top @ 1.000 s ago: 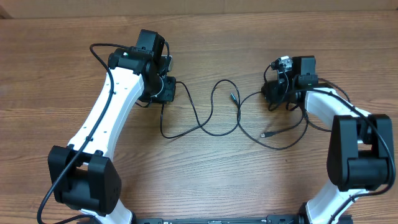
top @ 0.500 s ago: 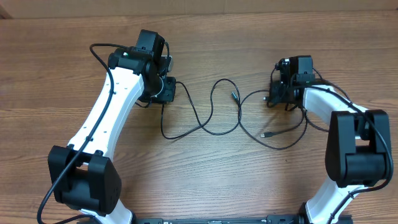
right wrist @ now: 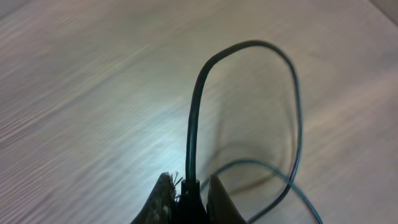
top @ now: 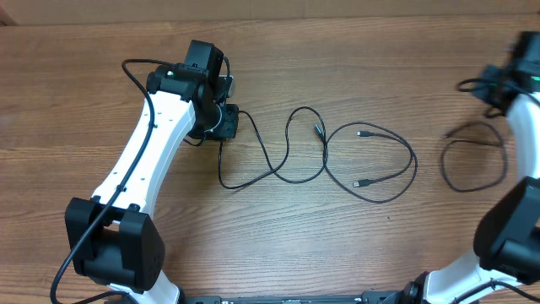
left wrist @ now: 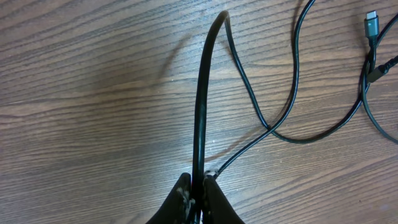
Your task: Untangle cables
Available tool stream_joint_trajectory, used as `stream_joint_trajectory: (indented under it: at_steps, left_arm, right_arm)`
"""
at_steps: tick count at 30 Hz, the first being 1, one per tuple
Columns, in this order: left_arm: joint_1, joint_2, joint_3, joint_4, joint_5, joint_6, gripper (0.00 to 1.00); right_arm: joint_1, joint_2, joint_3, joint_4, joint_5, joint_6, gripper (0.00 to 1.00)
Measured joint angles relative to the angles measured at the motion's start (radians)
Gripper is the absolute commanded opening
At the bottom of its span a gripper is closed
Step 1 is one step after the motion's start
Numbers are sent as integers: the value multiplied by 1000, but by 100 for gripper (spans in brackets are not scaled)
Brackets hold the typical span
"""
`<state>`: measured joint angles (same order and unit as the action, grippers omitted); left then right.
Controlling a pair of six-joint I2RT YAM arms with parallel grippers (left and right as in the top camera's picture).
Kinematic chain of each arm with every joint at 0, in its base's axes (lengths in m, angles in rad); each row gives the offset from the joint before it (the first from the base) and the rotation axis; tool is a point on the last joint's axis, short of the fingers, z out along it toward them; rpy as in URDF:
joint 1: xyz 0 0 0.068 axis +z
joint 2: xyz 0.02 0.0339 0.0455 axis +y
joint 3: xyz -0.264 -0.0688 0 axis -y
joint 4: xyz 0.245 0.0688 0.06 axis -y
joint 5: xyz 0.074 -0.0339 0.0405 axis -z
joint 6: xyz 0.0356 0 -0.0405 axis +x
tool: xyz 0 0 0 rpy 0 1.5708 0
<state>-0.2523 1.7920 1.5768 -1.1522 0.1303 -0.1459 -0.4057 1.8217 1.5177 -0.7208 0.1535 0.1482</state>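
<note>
You had the left gripper point(top: 224, 123) squeezed tight on one thin black cable point(top: 221, 165). That cable ran away from the left gripper in wiggly bends across the wood table point(top: 76, 93). It ended in a little green plug point(top: 318, 131). A second cable point(top: 413, 165) lay in a big loop right beside that plug, farther from the left gripper. Two small plugs showed inside the loop. Your right gripper point(top: 504, 84) was far from the left gripper, at the other side of the table. It pinched a third cable point(top: 445, 165). That cable's loop lay apart from the other two.
</note>
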Motion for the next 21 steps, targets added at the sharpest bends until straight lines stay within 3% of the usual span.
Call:
stream_joint_trajectory:
  at_steps: [1, 2, 4, 11, 15, 21]
  left_arm:
    - [0, 0, 0, 0, 0, 0, 8]
    - [0, 0, 0, 0, 0, 0, 8]
    - [-2, 0, 0, -1, 0, 0, 8]
    - [-2, 0, 0, 0, 0, 0, 4]
    - [-2, 0, 0, 6, 0, 0, 4]
    - [-2, 0, 0, 18, 0, 0, 4]
  right_arm:
    - [-16, 0, 0, -16, -12, 4, 59]
    - [-38, 0, 0, -47, -55, 18, 70]
    - [-50, 1, -1, -88, -134, 19, 77]
    - [26, 1, -1, -328, -377, -44, 82]
    - [105, 1, -3, -470, -385, -33, 86]
    - [153, 1, -80, -502, -321, 50, 86]
